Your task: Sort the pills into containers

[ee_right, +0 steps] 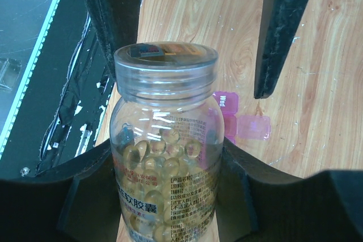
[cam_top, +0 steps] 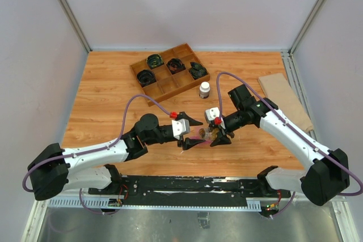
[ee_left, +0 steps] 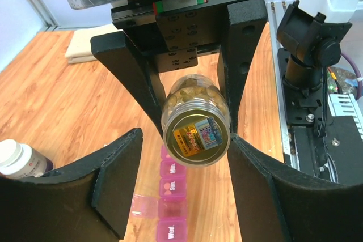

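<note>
Pills (ee_right: 161, 157) sit in a clear jar (ee_right: 164, 140) held well above the pink containers (ee_left: 170, 196), at the near middle of the table (cam_top: 113, 94).

The right gripper (cam_top: 219, 133) is clamped on the jar's body, and the jar lies roughly level with its lid (ee_left: 195, 139) pointing left. The left gripper (cam_top: 191, 132) has its fingers (ee_left: 113, 185) apart on either side of the lid; whether they touch it is unclear. One pink flap lies open beside the strip. Farther back stand a white-capped bottle (cam_top: 204, 89) and a wooden tray (cam_top: 170, 87) of black coils. A tan pad (cam_top: 286, 100) lies far right. Both arms reach inward, wrists facing each other.
</note>
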### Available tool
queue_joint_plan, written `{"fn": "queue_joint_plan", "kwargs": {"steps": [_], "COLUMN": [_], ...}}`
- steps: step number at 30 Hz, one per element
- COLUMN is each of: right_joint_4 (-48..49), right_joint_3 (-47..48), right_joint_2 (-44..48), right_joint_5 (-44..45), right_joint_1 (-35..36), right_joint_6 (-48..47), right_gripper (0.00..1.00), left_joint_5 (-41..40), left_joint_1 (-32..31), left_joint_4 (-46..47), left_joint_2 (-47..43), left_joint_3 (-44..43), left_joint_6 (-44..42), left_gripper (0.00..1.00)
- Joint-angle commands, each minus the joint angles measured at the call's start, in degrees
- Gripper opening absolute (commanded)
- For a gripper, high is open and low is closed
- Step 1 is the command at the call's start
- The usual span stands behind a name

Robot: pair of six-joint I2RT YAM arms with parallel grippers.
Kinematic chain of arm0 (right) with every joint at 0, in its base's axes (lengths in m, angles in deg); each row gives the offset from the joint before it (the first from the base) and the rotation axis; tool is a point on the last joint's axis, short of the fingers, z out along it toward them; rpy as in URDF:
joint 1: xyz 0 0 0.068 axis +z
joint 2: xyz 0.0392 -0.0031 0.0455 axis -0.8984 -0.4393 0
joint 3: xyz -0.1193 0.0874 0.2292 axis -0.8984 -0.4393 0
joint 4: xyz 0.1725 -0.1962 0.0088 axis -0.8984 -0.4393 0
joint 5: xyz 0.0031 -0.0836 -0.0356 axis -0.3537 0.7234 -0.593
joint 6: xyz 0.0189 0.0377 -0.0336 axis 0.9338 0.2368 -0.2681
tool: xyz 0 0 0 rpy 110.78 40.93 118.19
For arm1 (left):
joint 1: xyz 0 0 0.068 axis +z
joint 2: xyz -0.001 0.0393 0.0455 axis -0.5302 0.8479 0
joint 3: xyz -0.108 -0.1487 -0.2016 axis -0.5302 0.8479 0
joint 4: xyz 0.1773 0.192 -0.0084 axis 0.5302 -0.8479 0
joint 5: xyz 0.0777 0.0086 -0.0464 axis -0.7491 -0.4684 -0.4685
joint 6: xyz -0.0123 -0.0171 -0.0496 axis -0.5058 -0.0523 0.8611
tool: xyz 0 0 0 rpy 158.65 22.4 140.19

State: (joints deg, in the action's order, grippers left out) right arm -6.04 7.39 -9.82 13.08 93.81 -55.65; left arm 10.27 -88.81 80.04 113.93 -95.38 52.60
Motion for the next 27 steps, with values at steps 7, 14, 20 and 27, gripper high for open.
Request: {"fn": "queue_joint_plan", "kwargs": {"steps": [7, 14, 20, 27], "right_joint_4": [-1.0, -1.0, -0.5, 3.3], "right_joint_3": [2.0, 2.0, 2.3, 2.0], "right_joint_2": [-0.2, -0.4, -0.7, -0.8], "right_joint_5": [-1.9, -1.8, -0.7, 2.3], "right_joint_1": [-0.4, -0.4, -0.5, -0.4], "right_joint_6": [-1.0, -0.9, 0.2, 5.2], "right_gripper": [0.01, 0.01, 0.01, 0.01], "left_joint_5": [-0.2, -1.3, -3.8, -17.0], "left_joint_1": [0.2, 0.2, 0.2, 0.2], "left_joint_4": [5.3, 5.1, 3.8, -2.8], "left_joint_2": [0.1, 0.1, 0.0, -1.2], "left_joint_3": [-1.1, -0.8, -1.2, -3.4], "left_joint_6": [3.4, 4.6, 10.8, 36.5], "left_gripper": [0.65, 0.35, 0.01, 0.0]}}
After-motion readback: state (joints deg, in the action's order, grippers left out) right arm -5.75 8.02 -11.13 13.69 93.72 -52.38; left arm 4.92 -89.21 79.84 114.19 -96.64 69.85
